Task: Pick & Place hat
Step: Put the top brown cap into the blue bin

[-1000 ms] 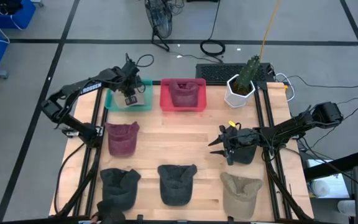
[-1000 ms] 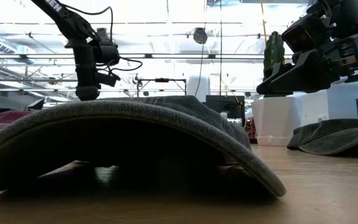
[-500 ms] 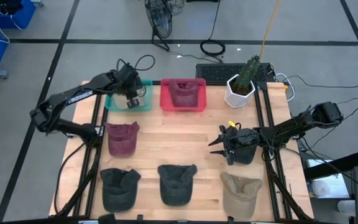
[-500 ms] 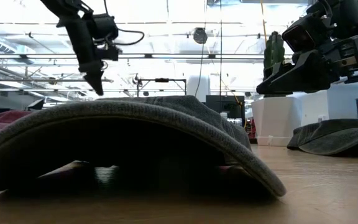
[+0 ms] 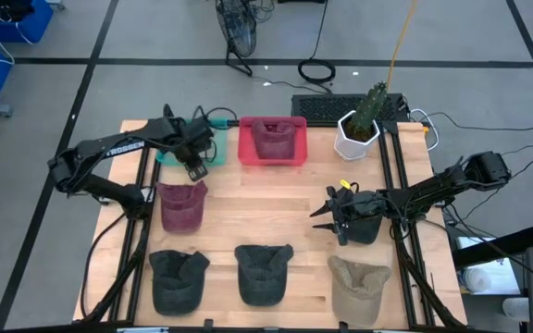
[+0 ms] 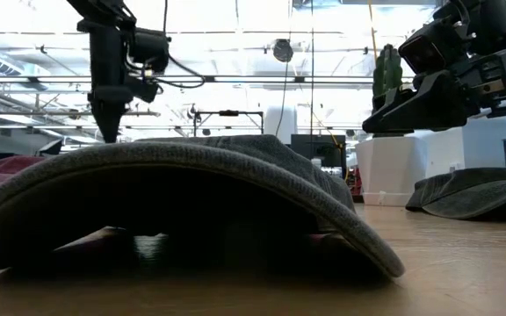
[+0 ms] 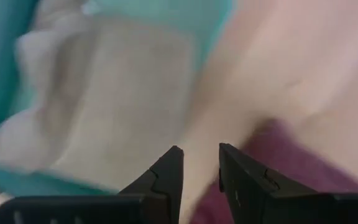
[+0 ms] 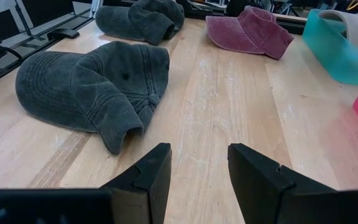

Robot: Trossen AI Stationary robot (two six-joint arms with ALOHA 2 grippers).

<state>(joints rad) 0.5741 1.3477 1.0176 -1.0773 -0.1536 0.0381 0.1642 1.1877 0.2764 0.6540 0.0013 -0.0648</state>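
Several caps lie crown-up on the wooden table: a maroon one [image 5: 181, 203], two dark grey ones [image 5: 176, 280] [image 5: 264, 273], a beige one [image 5: 359, 287] and a dark one [image 5: 364, 229] under the right arm. A beige cap [image 7: 104, 112] lies in the teal bin [image 5: 176, 153]. Another maroon cap [image 5: 271, 139] lies in the pink bin [image 5: 272, 159]. My left gripper [image 5: 197, 169] [image 7: 199, 152] points down over the teal bin's near edge, narrowly open and holding nothing. My right gripper [image 5: 320, 216] [image 8: 197, 155] hovers level above the table's right half, open and holding nothing.
A white pot with a cactus [image 5: 359, 129] stands at the far right corner, with a keyboard [image 5: 327, 106] behind the table. A grey cap [image 6: 183, 202] fills the low view's foreground. Bare wood [image 5: 266, 208] lies between the bins and the near row of caps.
My left gripper has drawn back from over the beige cap in the teal bin toward the table's near edge, swinging and turning about on the way, and now stands between the bin and the maroon cap. The right arm and the caps have kept still.
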